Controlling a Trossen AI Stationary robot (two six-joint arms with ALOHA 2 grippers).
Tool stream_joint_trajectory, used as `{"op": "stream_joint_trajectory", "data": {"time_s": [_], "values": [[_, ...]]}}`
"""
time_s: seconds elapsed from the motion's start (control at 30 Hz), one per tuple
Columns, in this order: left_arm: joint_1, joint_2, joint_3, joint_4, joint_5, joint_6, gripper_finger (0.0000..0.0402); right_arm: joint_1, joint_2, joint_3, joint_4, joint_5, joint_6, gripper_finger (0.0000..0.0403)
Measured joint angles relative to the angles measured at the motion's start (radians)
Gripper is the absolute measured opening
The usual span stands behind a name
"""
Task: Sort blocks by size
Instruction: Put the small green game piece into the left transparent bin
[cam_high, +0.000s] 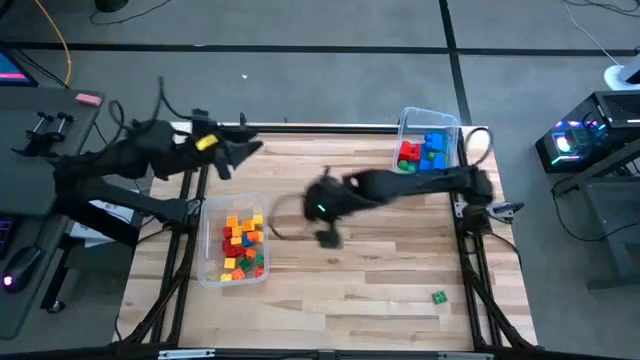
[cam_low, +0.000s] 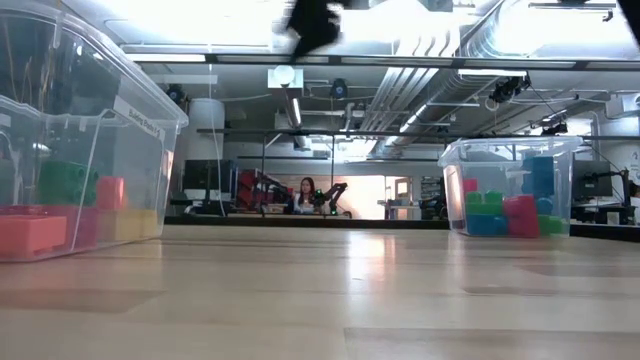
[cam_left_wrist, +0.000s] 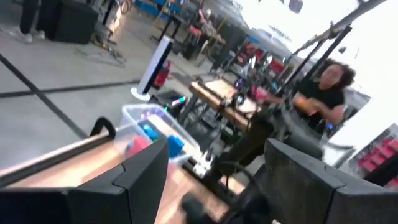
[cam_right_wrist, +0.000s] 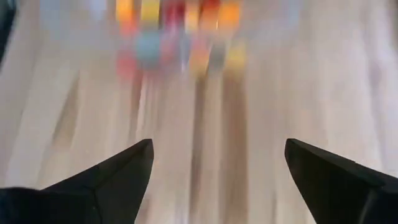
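A clear bin (cam_high: 233, 240) at the table's left holds several small yellow, orange, red and green blocks; it also shows in the low view (cam_low: 80, 150). A second clear bin (cam_high: 430, 140) at the far right holds larger red, blue and green blocks, and it shows in the low view too (cam_low: 510, 190). One green block (cam_high: 438, 296) lies alone on the table near the front right. My right gripper (cam_high: 318, 215) hangs open and empty above the table's middle, right of the left bin (cam_right_wrist: 217, 155). My left gripper (cam_high: 248, 150) is open and empty, raised over the far left edge (cam_left_wrist: 214, 162).
Bare wooden table top (cam_high: 380, 260) lies between the two bins and toward the near edge. A person (cam_left_wrist: 323, 87) sits beyond the table's right side, and another person (cam_low: 305, 195) shows far off in the room.
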Motion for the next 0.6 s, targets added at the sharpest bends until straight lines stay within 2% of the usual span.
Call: {"op": "stream_joint_trajectory", "data": {"time_s": [0.07, 0.13, 0.23, 0.3, 0.4, 0.47, 0.53, 0.6], "values": [[-0.008, 0.029, 0.000, -0.004, 0.004, 0.000, 0.0252, 0.042, -0.089, -0.146, -0.062, 0.012, 0.054, 0.0355], [-0.013, 0.051, 0.000, -0.005, 0.019, 0.017, 0.0252, 0.106, -0.211, -0.348, -0.057, 0.020, 0.156, 0.0352], [-0.014, 0.077, 0.000, -0.004, 0.095, 0.070, 0.0252, 0.241, -0.408, -0.634, -0.048, 0.019, 0.421, 0.0350], [-0.014, 0.086, 0.000, -0.006, 0.134, 0.110, 0.0252, 0.354, -0.514, -0.769, -0.057, -0.037, 0.622, 0.0350], [-0.015, 0.091, 0.000, -0.006, 0.150, 0.163, 0.0252, 0.526, -0.602, -0.887, -0.068, -0.159, 0.883, 0.0350], [-0.015, 0.091, 0.000, -0.005, 0.149, 0.188, 0.0252, 0.617, -0.610, -0.918, -0.066, -0.207, 0.960, 0.0350], [-0.014, 0.091, 0.000, -0.005, 0.148, 0.210, 0.0252, 0.688, -0.589, -0.929, -0.055, -0.234, 0.952, 0.0350], [-0.014, 0.091, 0.000, -0.005, 0.145, 0.226, 0.0252, 0.740, -0.564, -0.938, -0.035, -0.233, 0.874, 0.0350]]}}
